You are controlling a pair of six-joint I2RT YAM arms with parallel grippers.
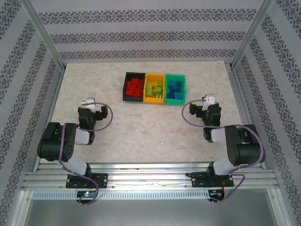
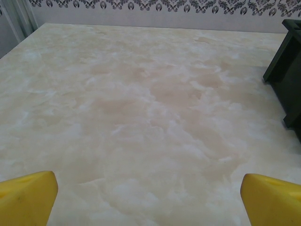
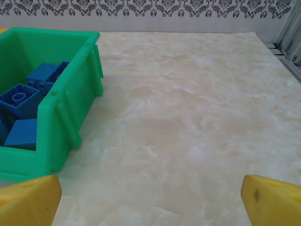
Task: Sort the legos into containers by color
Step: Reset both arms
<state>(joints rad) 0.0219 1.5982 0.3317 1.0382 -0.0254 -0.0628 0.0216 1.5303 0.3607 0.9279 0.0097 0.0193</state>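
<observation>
A: Where are the legos?
B: All binned. The red legos (image 1: pixel 135 88) sit in the black bin (image 1: pixel 125 87), lime legos (image 1: pixel 155 88) in the orange bin (image 1: pixel 155 100) at ctr, blue legos (image 1: pixel 175 89) in the green bin (image 3: pixel 61 122) on the rt. The row's at the far middle of the worktop (image 1: pixel 141 127).
A: Tools?
B: Both released, nothing btwn the yellow tips. The left tool (image 2: pixel 150 202) is low over bare worktop, black bin off to its rt. The right tool (image 3: pixel 150 200) is the same, green bin close on its left.
</observation>
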